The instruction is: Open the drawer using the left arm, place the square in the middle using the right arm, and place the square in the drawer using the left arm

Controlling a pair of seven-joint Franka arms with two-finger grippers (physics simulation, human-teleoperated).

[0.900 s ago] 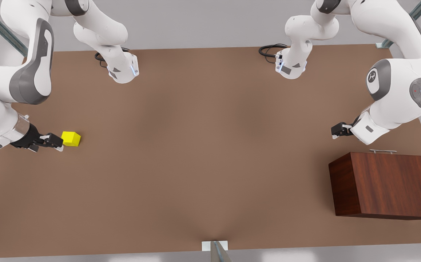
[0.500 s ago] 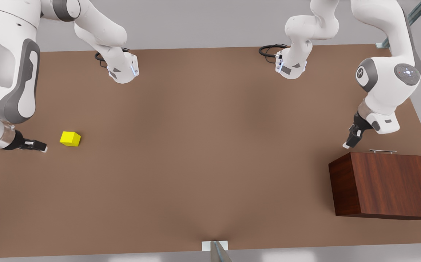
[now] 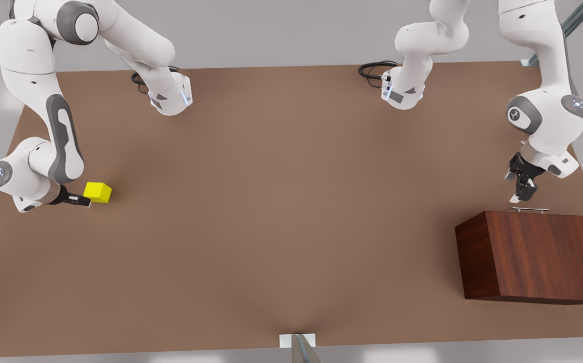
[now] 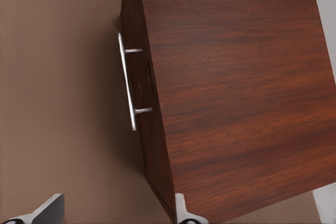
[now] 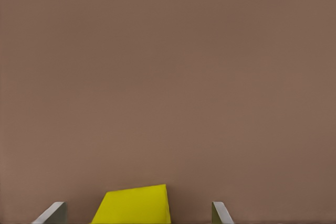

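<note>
A black cable (image 3: pixel 372 68) coils at the table's far edge; a grey metal strut (image 3: pixel 303 349) meets its near edge.

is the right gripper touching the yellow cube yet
Apart. In the right wrist view the square sits between the open right gripper's fingertips, with brown table showing on both sides of it.
</note>
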